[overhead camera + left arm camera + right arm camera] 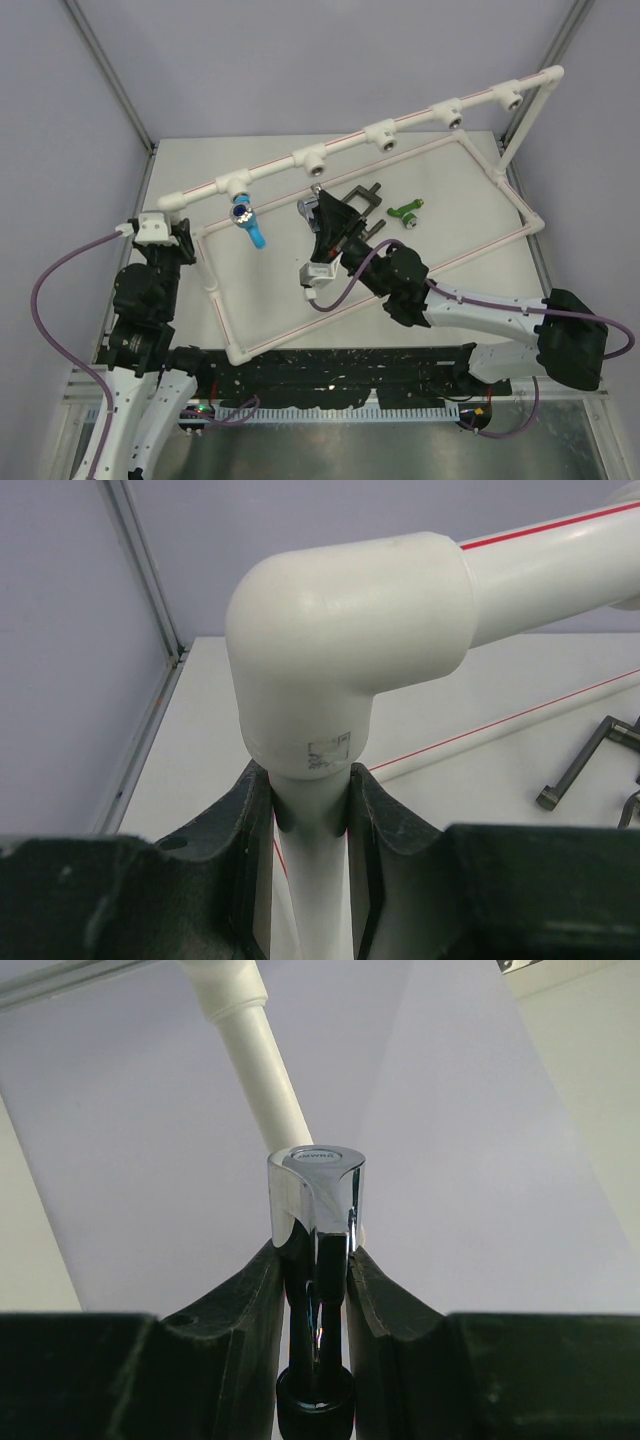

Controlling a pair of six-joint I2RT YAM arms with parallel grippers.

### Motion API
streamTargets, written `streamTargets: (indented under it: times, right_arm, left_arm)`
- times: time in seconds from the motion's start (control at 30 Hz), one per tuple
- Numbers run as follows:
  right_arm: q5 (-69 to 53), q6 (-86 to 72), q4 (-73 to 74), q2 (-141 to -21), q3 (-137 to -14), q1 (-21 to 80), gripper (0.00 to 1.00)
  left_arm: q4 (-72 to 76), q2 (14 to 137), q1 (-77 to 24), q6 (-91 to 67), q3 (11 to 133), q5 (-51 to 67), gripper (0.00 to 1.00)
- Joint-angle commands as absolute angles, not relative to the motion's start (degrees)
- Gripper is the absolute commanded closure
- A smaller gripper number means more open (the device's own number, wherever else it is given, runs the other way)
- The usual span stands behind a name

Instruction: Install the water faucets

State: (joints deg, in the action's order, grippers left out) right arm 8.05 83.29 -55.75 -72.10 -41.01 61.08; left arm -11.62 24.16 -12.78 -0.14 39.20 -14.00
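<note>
Right wrist, right end effector [315, 1260] clamping chrome faucet [316, 1185], left end effector [308, 785] clamping white pipe [350, 620]

1. Standing here, the light is soft and even from overhead. The worktop [460, 220] reads bright and pale, with only faint, short shadows beneath the white pipe frame [345, 143].
2. The overhead view is sharp throughout, with no harsh glare.
3. Left wrist view: the pipe elbow [350, 610] carries a gentle sheen on top and shades darker underneath. The dark left fingers [225, 830] are slightly blurred.
4. Right wrist view: the chrome faucet [315, 1200] shows bright streaks and black reflections between the near-black right fingers [250, 1320]. The pipe behind is soft.
</note>
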Motion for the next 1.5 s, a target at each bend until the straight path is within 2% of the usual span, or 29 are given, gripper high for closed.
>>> streamTargets:
  times: [0.0, 0.67, 1.47]
  right_arm:
    - [8.5, 90.1, -62.1, -72.2, -45.2, 61.3, 0.95]
    - [12.7, 96.0, -61.6, -77.8, -47.9, 59.6, 0.95]
    - [13.9, 95.7, -64.3, -75.8, -48.3, 59.5, 0.95]
  left_arm:
    - [-14.5, 26.5, -13.6, 0.9, 38.8, -12.8, 1.00]
    - [-14.2, 25.9, -14.0, 1.5, 38.6, -12.3, 1.00]
    - [-14.1, 26.0, -14.1, 1.8, 38.4, -11.6, 1.00]
